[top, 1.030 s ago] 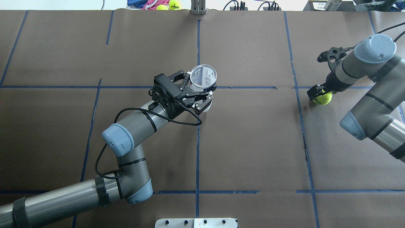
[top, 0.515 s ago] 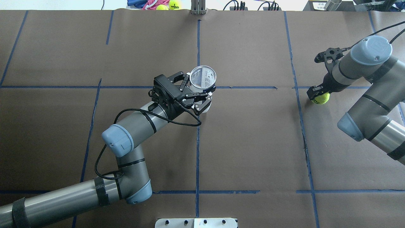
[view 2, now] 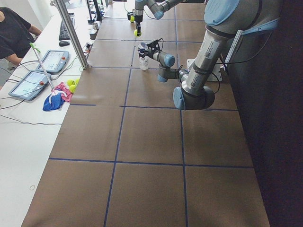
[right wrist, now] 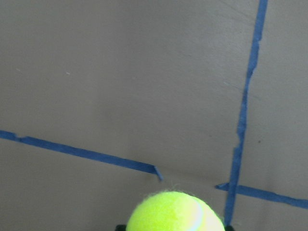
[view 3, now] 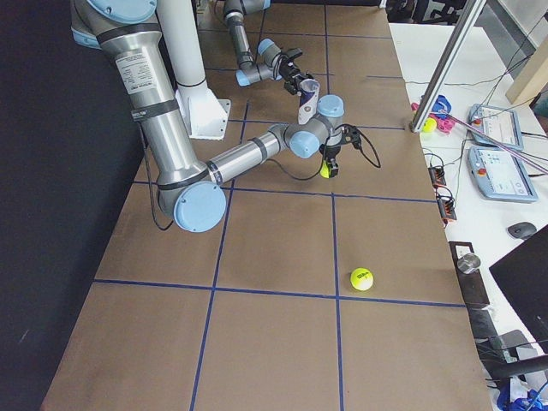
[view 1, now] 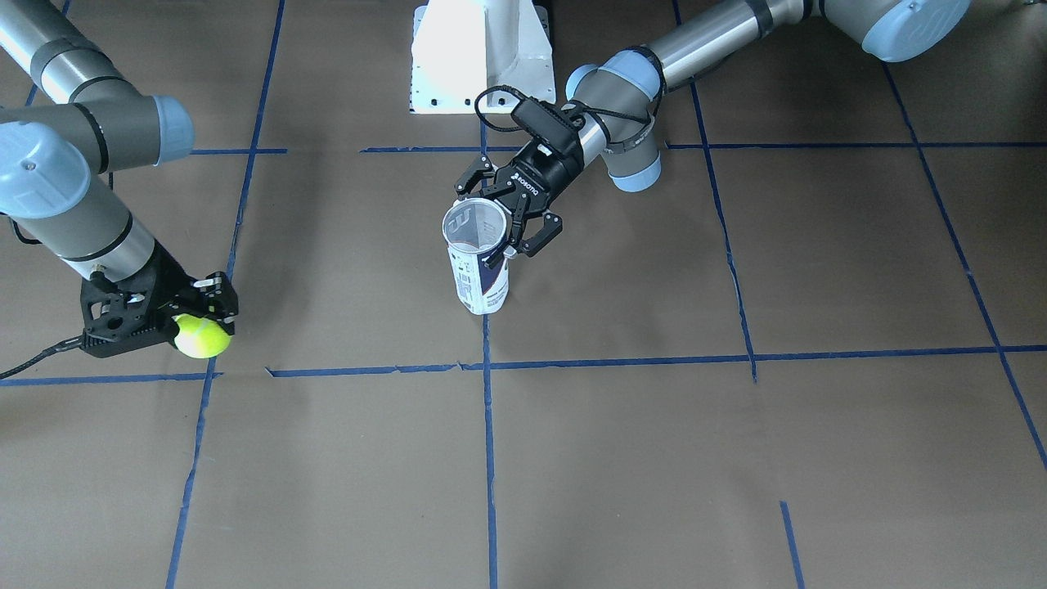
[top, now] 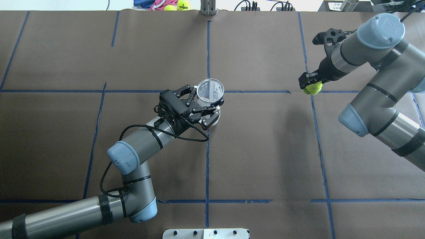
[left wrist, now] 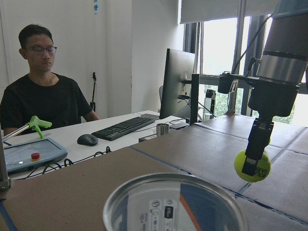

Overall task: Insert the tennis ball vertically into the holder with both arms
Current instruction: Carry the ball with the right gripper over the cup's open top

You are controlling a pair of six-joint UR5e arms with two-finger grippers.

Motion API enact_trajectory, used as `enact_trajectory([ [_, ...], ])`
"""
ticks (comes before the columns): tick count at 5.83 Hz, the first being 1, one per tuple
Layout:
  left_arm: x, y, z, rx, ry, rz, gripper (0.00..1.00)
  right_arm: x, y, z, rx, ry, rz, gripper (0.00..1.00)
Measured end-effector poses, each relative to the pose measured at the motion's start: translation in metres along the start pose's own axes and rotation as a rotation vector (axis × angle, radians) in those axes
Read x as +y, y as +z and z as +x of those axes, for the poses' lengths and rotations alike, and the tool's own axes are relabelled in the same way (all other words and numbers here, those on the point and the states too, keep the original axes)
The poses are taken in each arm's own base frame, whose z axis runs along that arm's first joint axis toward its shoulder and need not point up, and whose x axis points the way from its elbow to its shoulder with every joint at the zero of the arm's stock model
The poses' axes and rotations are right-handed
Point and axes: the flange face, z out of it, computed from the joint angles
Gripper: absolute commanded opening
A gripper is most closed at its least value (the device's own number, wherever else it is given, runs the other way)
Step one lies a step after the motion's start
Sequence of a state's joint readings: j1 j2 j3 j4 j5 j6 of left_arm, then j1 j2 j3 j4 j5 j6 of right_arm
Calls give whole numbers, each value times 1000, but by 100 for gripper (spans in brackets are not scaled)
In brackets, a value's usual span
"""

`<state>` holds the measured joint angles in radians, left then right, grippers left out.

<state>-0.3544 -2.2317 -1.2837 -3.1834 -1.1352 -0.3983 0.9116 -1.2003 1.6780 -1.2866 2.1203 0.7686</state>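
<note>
The holder (top: 210,90), a clear can with a white and navy label, stands upright with its mouth open near the table's centre; it also shows in the front view (view 1: 483,282) and the left wrist view (left wrist: 175,207). My left gripper (top: 206,103) is shut on the holder just below its rim. My right gripper (top: 310,84) is shut on the tennis ball (top: 314,88) and holds it above the table, well to the holder's right. The ball also shows in the front view (view 1: 202,336) and both wrist views (left wrist: 252,166) (right wrist: 175,211).
A second tennis ball (view 3: 361,278) lies on the brown paper on the robot's right side. Two more balls (top: 182,4) lie past the far edge beside a cloth. The white pedestal (view 1: 483,57) stands at the robot's side. An operator (left wrist: 43,96) sits at the desk beyond.
My right gripper has risen off the table with the ball and moved left and farther out. My left gripper and the holder have shifted only slightly.
</note>
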Motion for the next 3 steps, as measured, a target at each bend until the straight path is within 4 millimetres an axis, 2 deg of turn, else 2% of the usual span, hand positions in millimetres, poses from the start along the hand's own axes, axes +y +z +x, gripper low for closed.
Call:
enact_trajectory([
  [2,4,-6,9,-13,-24,30,80,-2,-77,-77,-100,122,29,4],
  [3,5,-8,10,-18,-29,38,82,3,-108,-120,-141,184,35,5],
])
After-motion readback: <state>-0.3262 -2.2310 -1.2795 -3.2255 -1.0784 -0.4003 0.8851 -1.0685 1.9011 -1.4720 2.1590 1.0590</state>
